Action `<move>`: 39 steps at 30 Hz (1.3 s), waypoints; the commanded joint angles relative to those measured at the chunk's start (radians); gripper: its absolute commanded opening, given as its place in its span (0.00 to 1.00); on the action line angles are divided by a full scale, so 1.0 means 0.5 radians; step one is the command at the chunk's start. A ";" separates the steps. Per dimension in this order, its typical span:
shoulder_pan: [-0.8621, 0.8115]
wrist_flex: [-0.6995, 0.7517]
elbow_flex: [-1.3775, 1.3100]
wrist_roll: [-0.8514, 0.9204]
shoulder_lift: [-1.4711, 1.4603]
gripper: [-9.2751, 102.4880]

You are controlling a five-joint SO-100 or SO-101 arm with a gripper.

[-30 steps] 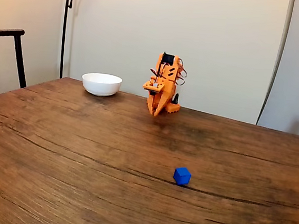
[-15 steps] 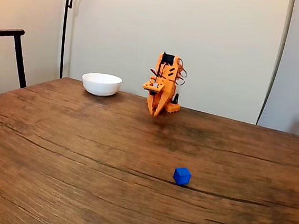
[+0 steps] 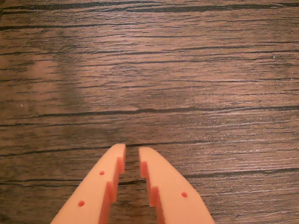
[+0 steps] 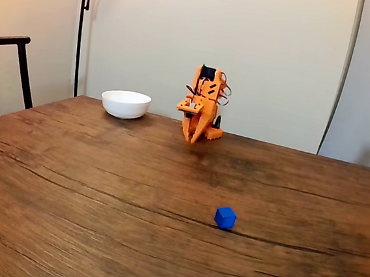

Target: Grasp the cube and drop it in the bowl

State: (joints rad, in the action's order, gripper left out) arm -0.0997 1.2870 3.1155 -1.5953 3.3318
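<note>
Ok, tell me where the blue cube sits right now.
In the fixed view the blue cube rests on the wooden table, right of centre near the front, well apart from the orange arm.

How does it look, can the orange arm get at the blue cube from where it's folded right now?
Probably yes. The cube sits alone on the bare table, apart from the bowl, with nothing between it and the gripper. The gripper is folded near the arm's base, fingers nearly together, so it must extend and open first.

wooden table point(image 4: 88, 188), dark chair point(image 4: 8, 69), lamp pole point(image 4: 81, 30)
</note>
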 commanded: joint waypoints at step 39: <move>0.270 -0.316 -0.175 -0.052 -0.021 0.10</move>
State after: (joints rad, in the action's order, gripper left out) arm 0.0199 1.1689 3.1002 -1.6183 3.3195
